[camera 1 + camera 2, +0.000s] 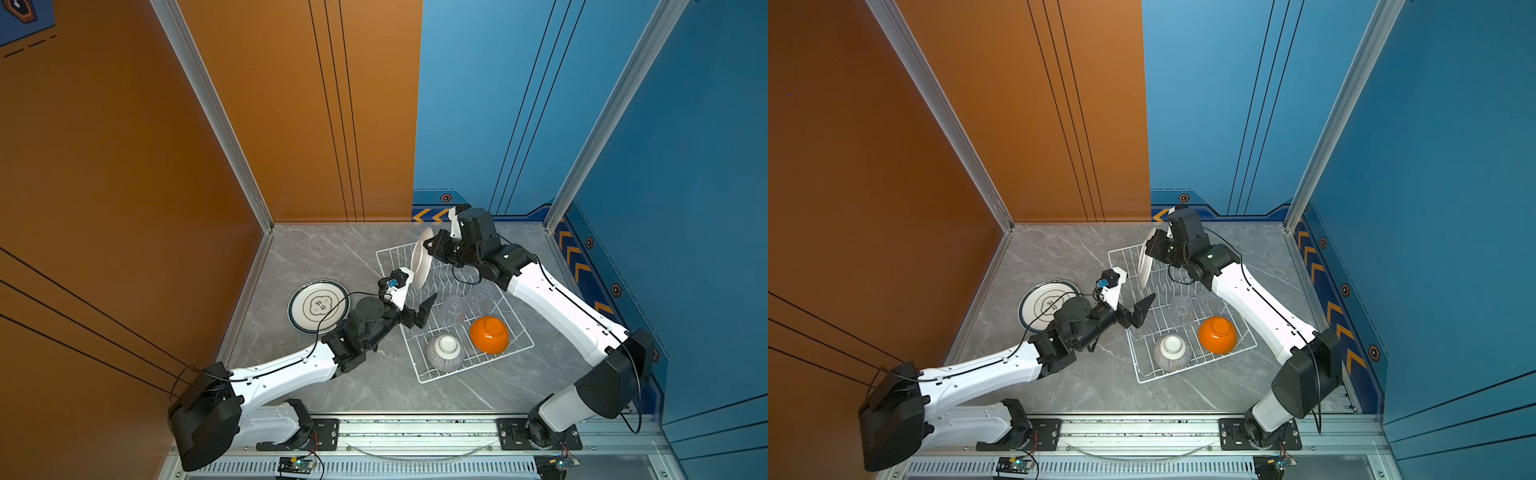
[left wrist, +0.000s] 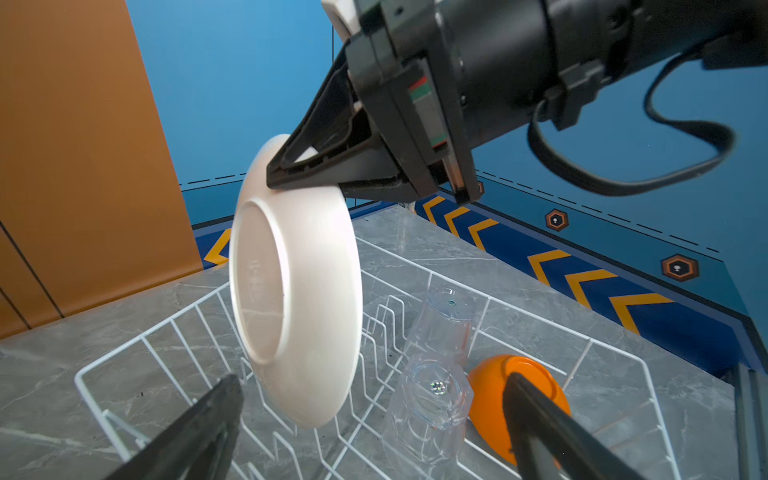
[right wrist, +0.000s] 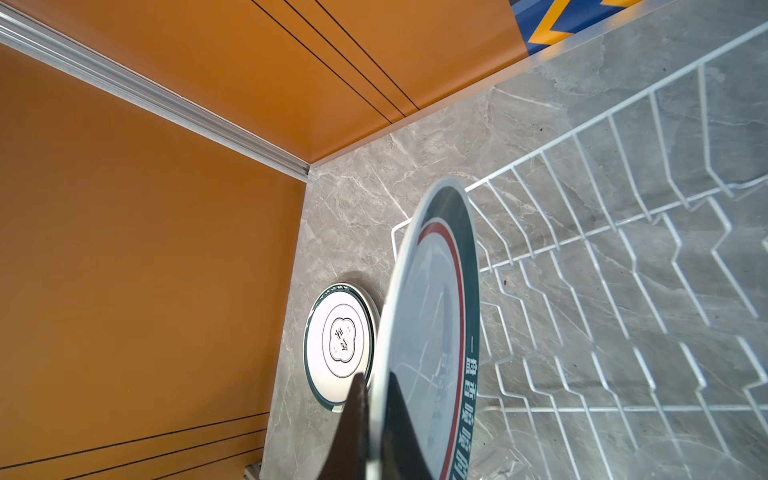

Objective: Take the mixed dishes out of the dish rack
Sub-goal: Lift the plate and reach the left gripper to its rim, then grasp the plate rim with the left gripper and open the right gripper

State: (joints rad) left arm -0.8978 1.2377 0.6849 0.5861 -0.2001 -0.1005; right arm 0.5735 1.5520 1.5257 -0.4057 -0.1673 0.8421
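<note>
While the right gripper (image 2: 282,176) pinches the upper rim of the watermelon-printed plate (image 2: 299,299), the plate hangs on edge, rim pointing down over the far end of the dish rack (image 1: 382,268). Just beside it, the left gripper (image 1: 1133,309) stands wide open and holds nothing, over the rack's left side. Only the left wrist view shows the plate's white back and foot ring; only the right wrist view shows its green band, red ring and lettering. Both top views catch it nearly edge-on. Nearer in the rack lie clear tumblers (image 1: 455,309), an overturned orange bowl (image 1: 489,333) and an overturned striped bowl (image 1: 444,352). The dark-ringed plate (image 1: 318,306) lies flat on the desk (image 1: 332,257), left of the rack.
</note>
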